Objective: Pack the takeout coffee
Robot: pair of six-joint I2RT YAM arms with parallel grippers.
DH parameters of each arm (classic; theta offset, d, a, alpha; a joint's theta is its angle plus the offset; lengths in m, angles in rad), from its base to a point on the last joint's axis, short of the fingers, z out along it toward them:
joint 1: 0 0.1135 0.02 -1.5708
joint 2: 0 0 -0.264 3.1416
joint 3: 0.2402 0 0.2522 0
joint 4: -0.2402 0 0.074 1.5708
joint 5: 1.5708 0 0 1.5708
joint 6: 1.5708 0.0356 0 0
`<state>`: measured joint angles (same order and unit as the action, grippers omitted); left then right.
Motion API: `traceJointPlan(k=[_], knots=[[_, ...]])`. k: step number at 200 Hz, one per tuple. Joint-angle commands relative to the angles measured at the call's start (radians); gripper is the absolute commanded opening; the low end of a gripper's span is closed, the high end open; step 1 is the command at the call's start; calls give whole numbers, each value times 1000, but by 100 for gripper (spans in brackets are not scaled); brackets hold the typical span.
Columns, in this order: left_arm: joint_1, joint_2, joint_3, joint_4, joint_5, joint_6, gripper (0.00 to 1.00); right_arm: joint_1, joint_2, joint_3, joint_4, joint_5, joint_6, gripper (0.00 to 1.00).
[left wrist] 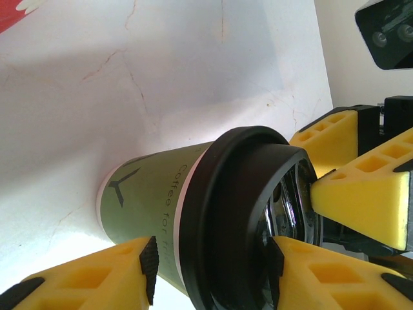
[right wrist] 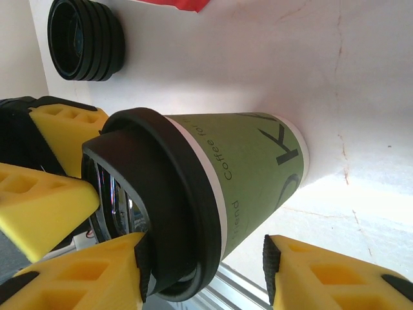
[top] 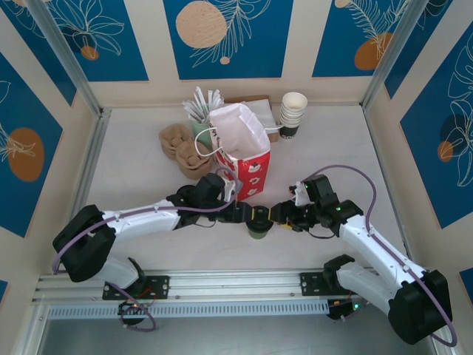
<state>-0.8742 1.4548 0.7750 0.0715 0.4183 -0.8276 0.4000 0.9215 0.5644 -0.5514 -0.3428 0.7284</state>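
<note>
1. Centre of the top view: small takeout coffee cup [top: 258,225] of paper, olive-green wall, round black plastic lid.
2. Stands upright on the white table [top: 133,170], just in front of the red-and-white paper bag [top: 244,151], between the two gripper tips.
3. Seen from the left wrist [left wrist: 213,213]: dark line emblem on the green wall, dark lettering reading "Coffee for", thin white band under the lid and another at the base.
4. Seen from the right wrist [right wrist: 213,194]: raised matte lid rim, glossy sunken centre.
5. Left gripper [top: 240,214] [left wrist: 213,265]: yellow fingers part-way apart, one black pad over the cup wall, the other over the lid; cannot tell whether pressing or merely in front.
6. Right gripper [top: 279,216] [right wrist: 201,258]: fingers part-way apart, one pad against the lid, the other clear of the cup wall with bare table between.
7. Opposite fingers [left wrist: 358,194] of the right gripper meeting the lid top in the left wrist view.
8. Beyond the cup in the right wrist view: low stack of loose black lids [right wrist: 84,40] on the table.
</note>
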Motion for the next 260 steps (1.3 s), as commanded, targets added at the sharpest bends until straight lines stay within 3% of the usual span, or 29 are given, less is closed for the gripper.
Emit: traceJointPlan(k=[1, 88, 160, 260], knots=[[-9, 21, -29, -21, -34, 15, 47, 5, 0, -62, -60, 61, -8, 50], [-35, 80, -145, 90, -63, -33, 40, 3, 71, -95, -41, 75, 31, 49], [-37, 38, -157, 54, -95, -12, 39, -3, 69, -108, -21, 53, 52, 46], [-55, 18, -47, 1, -81, 15, 41, -4, 11, -60, 4, -60, 35, 65]])
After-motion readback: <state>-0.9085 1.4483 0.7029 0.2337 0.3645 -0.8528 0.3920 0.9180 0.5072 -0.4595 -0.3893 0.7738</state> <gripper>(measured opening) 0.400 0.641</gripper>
